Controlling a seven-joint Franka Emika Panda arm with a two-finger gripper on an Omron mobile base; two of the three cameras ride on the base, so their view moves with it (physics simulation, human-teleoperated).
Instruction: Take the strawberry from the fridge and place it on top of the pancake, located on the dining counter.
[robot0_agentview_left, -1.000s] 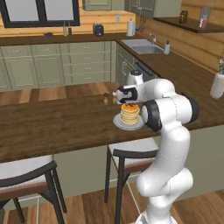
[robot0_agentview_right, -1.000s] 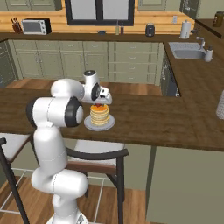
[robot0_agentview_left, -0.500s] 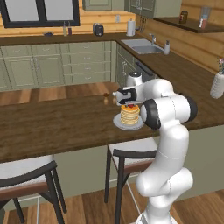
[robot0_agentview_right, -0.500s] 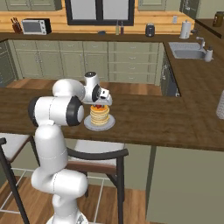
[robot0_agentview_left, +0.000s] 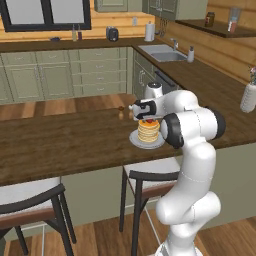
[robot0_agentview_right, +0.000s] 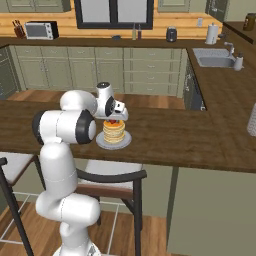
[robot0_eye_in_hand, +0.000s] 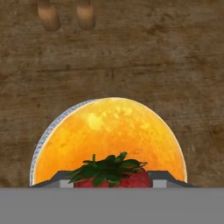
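Strawberry (robot0_eye_in_hand: 111, 176) (leafy cap up) sits between claw (robot0_eye_in_hand: 111, 183) fingers above pancake (robot0_eye_in_hand: 109, 140).

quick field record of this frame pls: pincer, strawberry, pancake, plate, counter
pincer: directly above the pancake, fingers flanking the strawberry; grip or release unclear
strawberry: between the fingertips, green leaves up, over the stack
pancake: golden stack, on the plate
plate: round, pale, on the dining counter
dining counter: dark brown wood
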